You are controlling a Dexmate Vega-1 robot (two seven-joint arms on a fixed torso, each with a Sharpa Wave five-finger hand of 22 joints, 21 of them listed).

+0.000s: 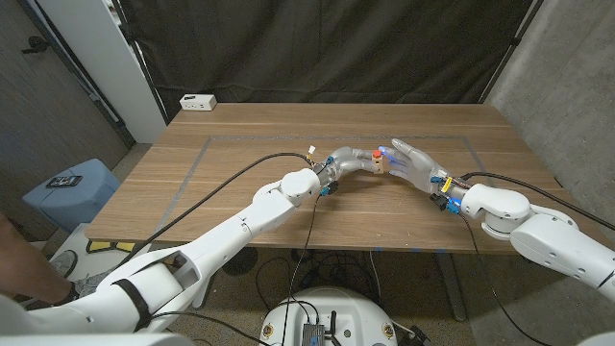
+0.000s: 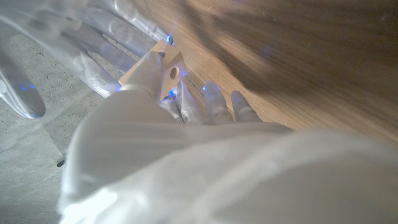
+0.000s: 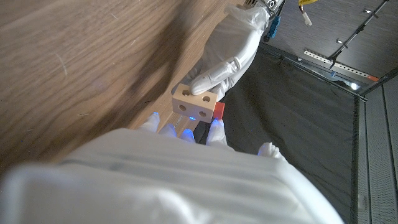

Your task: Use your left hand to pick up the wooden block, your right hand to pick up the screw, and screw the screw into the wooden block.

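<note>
The left hand's fingers are wrapped in a clear glove and curl around a small pale wooden block with round holes in its faces, holding it up off the table. From the left wrist view the same block sits pinched at the fingertips, one drilled hole facing the camera. The left hand itself hangs above the middle of the brown wooden table, its white arm reaching in from the near left corner with a black cable running along it.

Right against the block come the right hand's fingertips, lit with small blue glows. Between them and the block there is a small red piece, touching the block's side; I take it for the screw's head, though its shank is hidden and I cannot tell whether it sits in a hole. Whether the right hand's fingers actually pinch it I cannot tell; in the head view the right hand stands with its other fingers pointing left, pressed close to the left hand, an orange-red spot showing where the two meet.

Farther off, a small white box lies at the table's far left corner, against a black curtain. A pale blue container stands on the floor beside the table's left side.
</note>
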